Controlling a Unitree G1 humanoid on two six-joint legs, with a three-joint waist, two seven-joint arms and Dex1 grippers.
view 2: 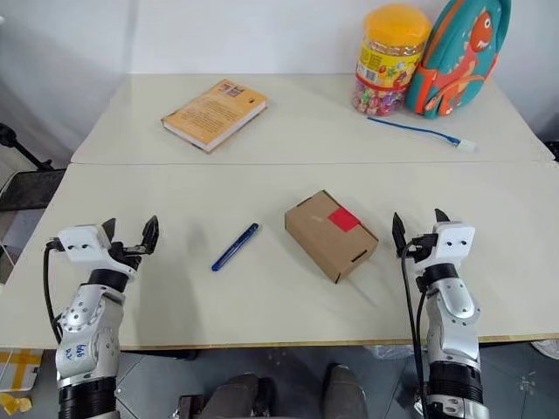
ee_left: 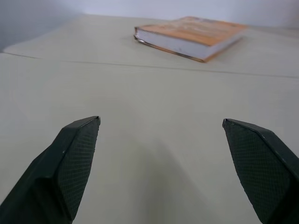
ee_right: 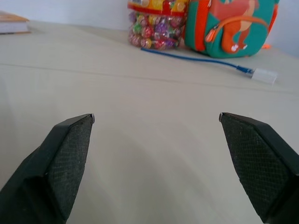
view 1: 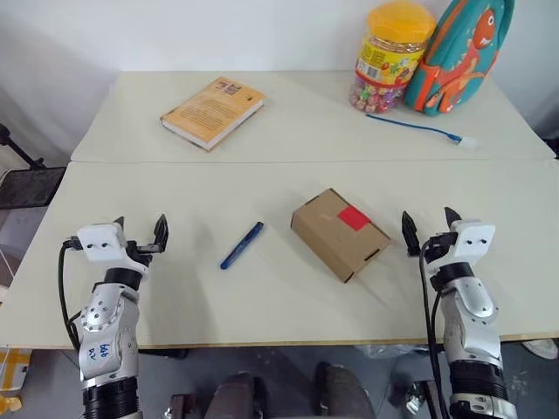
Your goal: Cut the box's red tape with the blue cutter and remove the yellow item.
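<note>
Left claw (view 1: 140,229) and right claw (view 1: 431,223) both gape empty, flanking the blue cutter (view 1: 242,245) and box (view 1: 340,234)

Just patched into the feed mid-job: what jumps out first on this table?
The brown box with its red tape sits mid-table, closed, and the blue cutter lies apart on its left. The left gripper and right gripper hang at the near corners, jaws open and empty. Along the far edge are an orange book, a candy jar, a dinosaur backpack and a blue cable.
</note>
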